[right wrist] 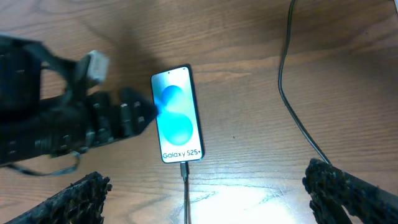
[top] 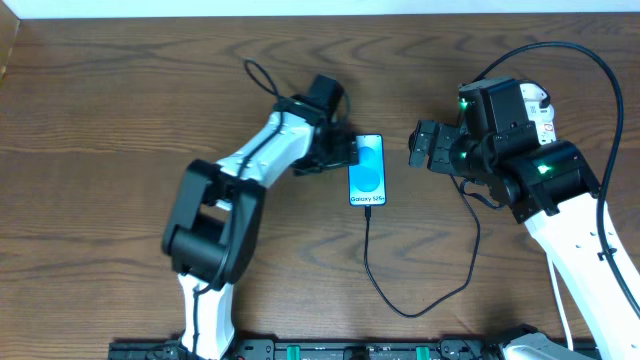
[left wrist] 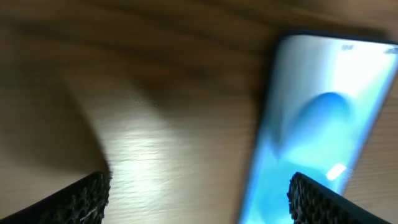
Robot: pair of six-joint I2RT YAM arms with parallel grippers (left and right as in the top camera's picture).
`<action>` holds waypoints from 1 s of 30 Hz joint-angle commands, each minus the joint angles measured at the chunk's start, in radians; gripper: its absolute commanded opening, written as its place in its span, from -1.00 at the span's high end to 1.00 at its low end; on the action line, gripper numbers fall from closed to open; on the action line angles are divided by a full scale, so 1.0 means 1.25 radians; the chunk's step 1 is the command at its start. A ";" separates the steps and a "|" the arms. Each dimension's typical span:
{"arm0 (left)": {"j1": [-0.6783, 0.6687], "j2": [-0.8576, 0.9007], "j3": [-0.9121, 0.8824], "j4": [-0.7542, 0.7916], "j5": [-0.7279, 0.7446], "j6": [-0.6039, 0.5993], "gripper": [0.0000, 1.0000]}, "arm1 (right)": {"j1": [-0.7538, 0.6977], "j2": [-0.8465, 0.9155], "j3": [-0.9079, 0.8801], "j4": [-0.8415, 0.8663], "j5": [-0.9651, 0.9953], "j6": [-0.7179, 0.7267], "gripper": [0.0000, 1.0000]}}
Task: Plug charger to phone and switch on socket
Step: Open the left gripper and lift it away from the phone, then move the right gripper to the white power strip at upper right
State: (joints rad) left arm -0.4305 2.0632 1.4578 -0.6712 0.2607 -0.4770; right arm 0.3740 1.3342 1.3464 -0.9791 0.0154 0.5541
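Wood-grain desk, phone face up at centre, screen lit. Charger tip sits at the phone's 6 o'clock edge; cable loops out toward my right arm. My left jaws: spread wide, gripping nothing, right at the phone's 9 o'clock edge. My right jaws: also wide, empty, at its 3 o'clock, apart from it. Socket at 2 o'clock, mostly hidden under my right arm.

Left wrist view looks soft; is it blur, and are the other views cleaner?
Left wrist: heavily blurred, the phone smeared, its text unreadable, glare on the table. Right wrist: sharp, "Galaxy S25" legible, a bright patch near the bottom edge. Overhead: evenly lit, in focus.
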 commanded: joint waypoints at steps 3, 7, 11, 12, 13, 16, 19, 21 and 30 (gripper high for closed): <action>0.039 -0.203 0.000 -0.078 -0.129 0.103 -0.83 | 0.000 -0.006 0.006 -0.001 0.007 -0.008 -0.99; 0.055 -0.337 0.000 -0.154 -0.157 0.145 -0.83 | 0.000 -0.006 0.006 -0.001 0.010 -0.008 -0.99; 0.058 -0.447 0.000 -0.211 -0.215 0.145 -0.83 | 0.000 -0.006 0.006 -0.001 0.016 -0.008 -0.99; 0.058 -0.473 0.000 -0.221 -0.219 0.145 -0.84 | 0.000 -0.006 0.006 -0.001 0.016 -0.008 -0.98; 0.058 -0.490 0.000 -0.226 -0.219 0.145 -0.83 | 0.000 -0.006 0.006 -0.001 0.016 -0.007 -0.99; 0.058 -0.540 0.000 -0.247 -0.219 0.145 -0.83 | 0.000 -0.006 0.006 -0.001 0.016 -0.007 -0.99; 0.058 -0.564 0.000 -0.252 -0.219 0.145 -0.84 | 0.000 -0.006 0.006 -0.001 0.016 -0.007 -0.99; 0.058 -0.569 -0.001 -0.252 -0.219 0.145 -0.83 | 0.000 -0.006 0.006 -0.001 0.016 -0.008 -0.99; 0.058 -0.569 -0.001 -0.252 -0.219 0.145 -0.83 | 0.000 -0.006 0.006 -0.002 0.016 -0.008 -0.98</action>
State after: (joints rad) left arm -0.3626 1.3579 1.4528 -0.9844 0.0078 -0.3126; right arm 0.3740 1.3342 1.3464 -0.9791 0.0196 0.5545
